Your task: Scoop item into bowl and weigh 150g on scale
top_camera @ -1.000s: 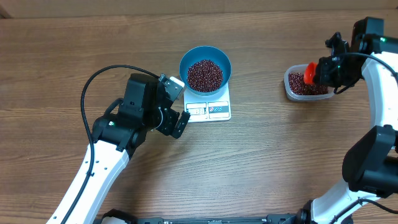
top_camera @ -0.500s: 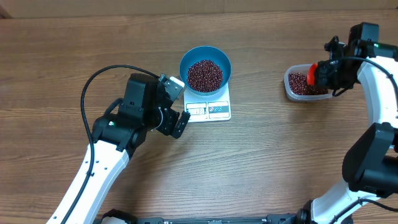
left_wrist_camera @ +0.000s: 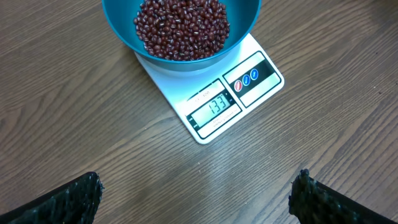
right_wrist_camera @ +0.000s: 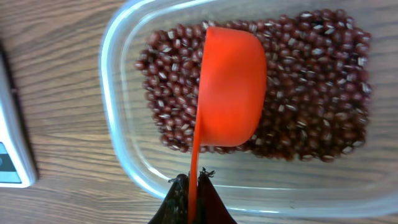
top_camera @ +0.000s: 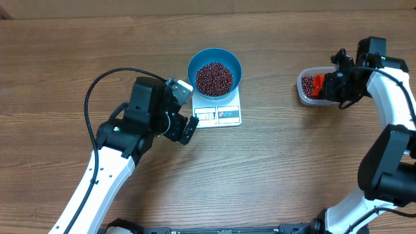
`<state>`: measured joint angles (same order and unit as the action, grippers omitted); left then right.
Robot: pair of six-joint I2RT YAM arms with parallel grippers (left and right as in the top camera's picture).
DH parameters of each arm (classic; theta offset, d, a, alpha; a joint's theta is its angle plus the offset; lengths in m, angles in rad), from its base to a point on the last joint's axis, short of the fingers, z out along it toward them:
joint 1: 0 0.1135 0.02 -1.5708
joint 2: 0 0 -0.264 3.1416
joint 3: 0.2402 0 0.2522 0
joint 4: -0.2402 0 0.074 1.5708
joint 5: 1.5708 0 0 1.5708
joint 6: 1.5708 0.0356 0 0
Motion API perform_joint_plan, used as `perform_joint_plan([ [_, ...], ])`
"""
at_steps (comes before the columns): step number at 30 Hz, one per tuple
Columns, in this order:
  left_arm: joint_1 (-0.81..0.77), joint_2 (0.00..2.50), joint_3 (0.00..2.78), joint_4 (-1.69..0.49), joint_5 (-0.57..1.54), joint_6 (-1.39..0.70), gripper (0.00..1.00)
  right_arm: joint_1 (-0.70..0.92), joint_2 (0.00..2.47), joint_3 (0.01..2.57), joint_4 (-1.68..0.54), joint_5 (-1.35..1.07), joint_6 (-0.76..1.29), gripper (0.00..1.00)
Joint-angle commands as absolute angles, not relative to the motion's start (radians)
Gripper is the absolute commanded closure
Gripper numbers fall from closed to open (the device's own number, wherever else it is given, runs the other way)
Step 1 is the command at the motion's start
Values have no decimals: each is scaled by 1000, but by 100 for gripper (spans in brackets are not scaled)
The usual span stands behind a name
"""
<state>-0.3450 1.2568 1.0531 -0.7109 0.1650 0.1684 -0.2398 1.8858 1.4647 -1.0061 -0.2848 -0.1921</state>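
Your left fingers (left_wrist_camera: 68, 202) stand wide open above the tabletop (left_wrist_camera: 348, 124), near the white scale (left_wrist_camera: 249, 99), which reads 133 under the blue bowl (left_wrist_camera: 118, 25) of red-brown beans (left_wrist_camera: 180, 28). Your right fingers (right_wrist_camera: 214, 208) pinch an orange scoop (right_wrist_camera: 230, 87) by its handle, cup over more beans in a clear tub (right_wrist_camera: 118, 143).

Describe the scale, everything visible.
The scale is a flat white rectangle, plastic by its look, lying on the wooden table. Along one edge sit a display reading 133 and a black-framed panel with three round buttons, one red, two blue. The blue bowl of beans stands on its other part. Nothing else touches it.
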Motion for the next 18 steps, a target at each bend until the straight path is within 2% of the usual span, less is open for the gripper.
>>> perform_joint_plan([
  [1,-341,1249,1050,-710,176,187,0,-237,1861,1457,-1000,-368,-199,96],
  [9,-341,1249,1050,-710,176,187,0,-237,1861,1456,-1025,-405,-188,96],
  [18,-341,1249,1050,-710,176,187,0,-237,1862,1452,-1026,-340,-187,96],
])
